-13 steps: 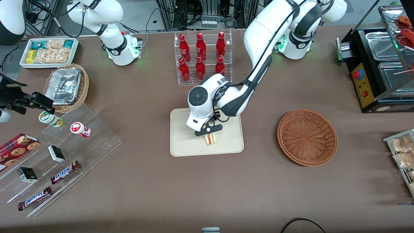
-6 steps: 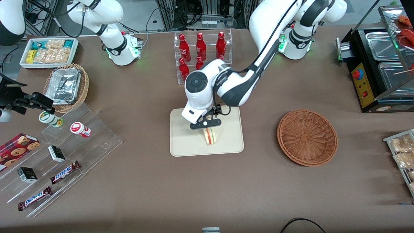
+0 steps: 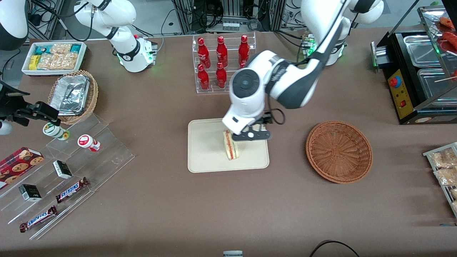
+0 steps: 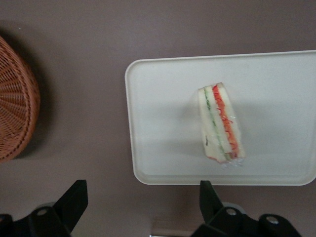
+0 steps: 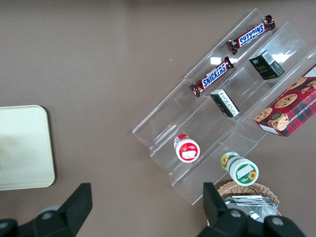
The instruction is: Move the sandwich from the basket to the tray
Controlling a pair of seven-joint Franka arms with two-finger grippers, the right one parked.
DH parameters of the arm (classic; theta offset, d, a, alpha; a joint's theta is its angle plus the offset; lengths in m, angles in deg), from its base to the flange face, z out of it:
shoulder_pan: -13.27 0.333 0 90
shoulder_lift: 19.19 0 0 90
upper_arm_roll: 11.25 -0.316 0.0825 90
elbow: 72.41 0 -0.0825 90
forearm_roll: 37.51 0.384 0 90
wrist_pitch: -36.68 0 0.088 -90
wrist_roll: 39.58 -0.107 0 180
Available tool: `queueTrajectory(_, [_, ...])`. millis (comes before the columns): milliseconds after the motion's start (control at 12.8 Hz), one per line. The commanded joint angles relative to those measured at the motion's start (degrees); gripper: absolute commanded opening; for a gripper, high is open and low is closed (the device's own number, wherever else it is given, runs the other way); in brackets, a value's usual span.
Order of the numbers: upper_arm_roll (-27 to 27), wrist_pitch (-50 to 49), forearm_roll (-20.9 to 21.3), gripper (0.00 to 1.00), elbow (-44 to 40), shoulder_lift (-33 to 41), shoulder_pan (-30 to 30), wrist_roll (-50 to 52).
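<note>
On the tray (image 3: 207, 150) the sandwich (image 3: 230, 145) stood on edge, filling stripes visible. Above the tray's edge nearest the basket (image 3: 339, 151), the tool (image 3: 250, 135) hovered empty, fingers spread wide, clear of the sandwich.

Bright even overhead light; soft shadows; arm motion-blurred in front view; wrist views sharp

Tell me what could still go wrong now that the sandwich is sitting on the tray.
The sandwich stands on a narrow edge on the tray, so it may tip over if bumped. The open gripper hangs well above it, toward the basket; a low sideways sweep could clip the wedge. The bottle rack stands close to the arm's elbow, so a wide retreat might brush it.
</note>
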Motion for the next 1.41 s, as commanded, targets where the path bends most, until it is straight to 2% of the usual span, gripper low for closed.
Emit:
queueTrajectory(0, [0.4,0.7,-0.6,1.00,10.0,8.3,4.7,-7.0])
queueTrajectory(469, [0.4,-0.1,-0.8,1.00,19.4,18.3,15.6,-23.6])
queueTrajectory(781, [0.3,-3.9,-1.7,1.00,21.6,22.7,20.0,-24.2])
queueTrajectory(938, [0.4,-7.3,-1.9,1.00,21.5,25.0,22.8,-27.6])
queueTrajectory(1328, [6.0,-13.0,-2.9,1.00,21.3,29.7,33.7,-33.1])
